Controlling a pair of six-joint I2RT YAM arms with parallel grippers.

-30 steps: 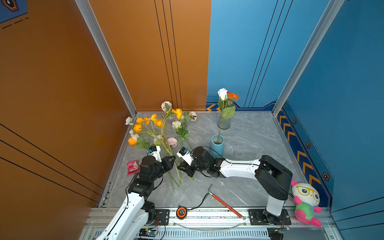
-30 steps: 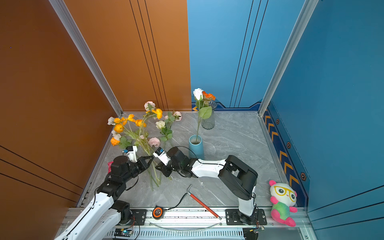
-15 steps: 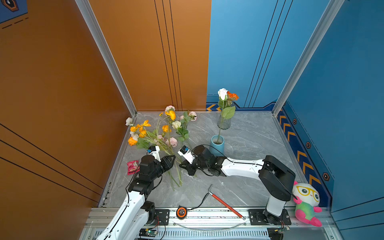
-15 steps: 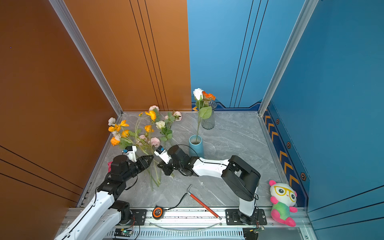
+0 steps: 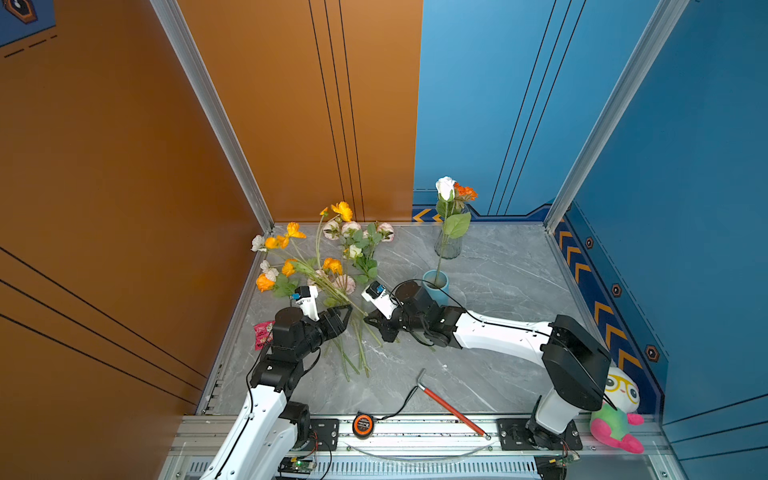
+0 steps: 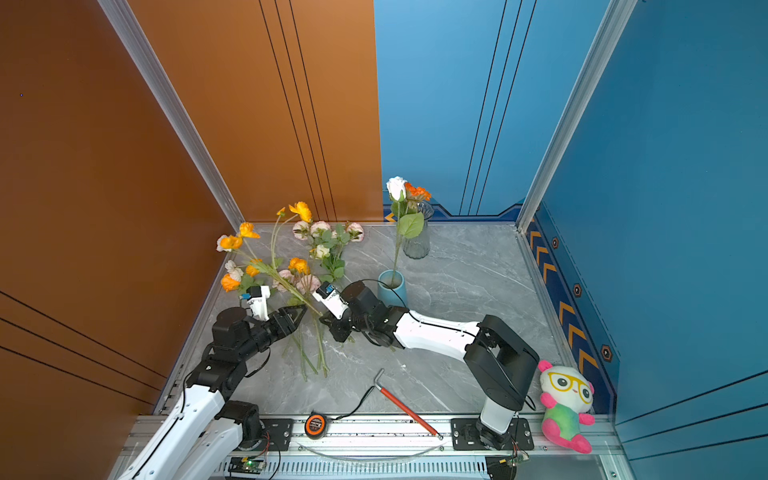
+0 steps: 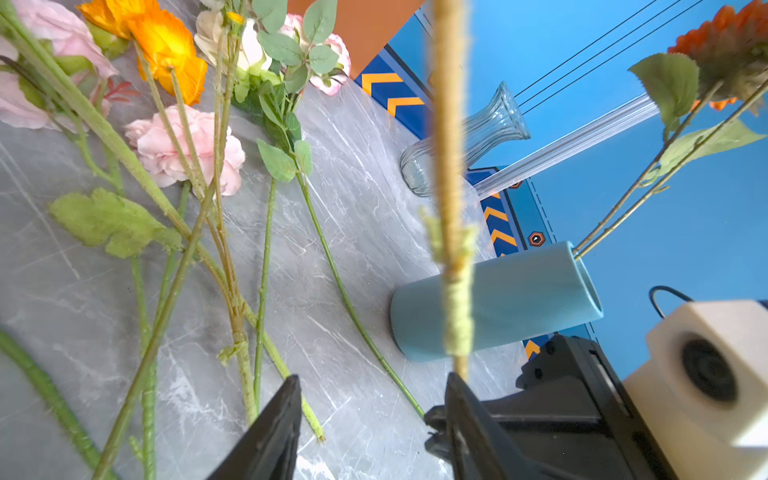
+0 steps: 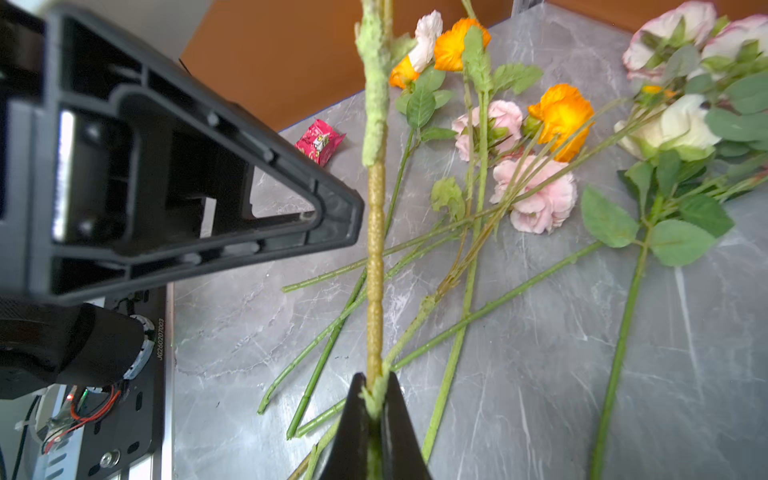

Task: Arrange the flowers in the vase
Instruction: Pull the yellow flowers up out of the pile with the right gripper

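The flowers (image 5: 332,266) are seen spread flat on the grey table (image 5: 498,291), at about ten o'clock from its middle in both top views, with blooms toward the orange wall and stems fanned toward the arms.

One stem (image 8: 375,249) is clamped by the right gripper (image 8: 374,380), whose jaws are closed tight on its lower end. In a top view the right gripper (image 5: 368,320) is found at about eight o'clock from the blue vase (image 5: 436,286).

The left gripper (image 7: 374,378) is held partly open, with a clear gap between its jaws. The raised stem (image 7: 451,166) appears to meet the tip of one finger, though contact cannot be confirmed. In a top view the left gripper (image 5: 348,309) is placed just beside the right one, at its ten o'clock.

A white rose (image 5: 445,188) and an orange bloom (image 5: 465,192) are already stood in the blue vase. A glass vase (image 5: 449,247) is set at its one o'clock.
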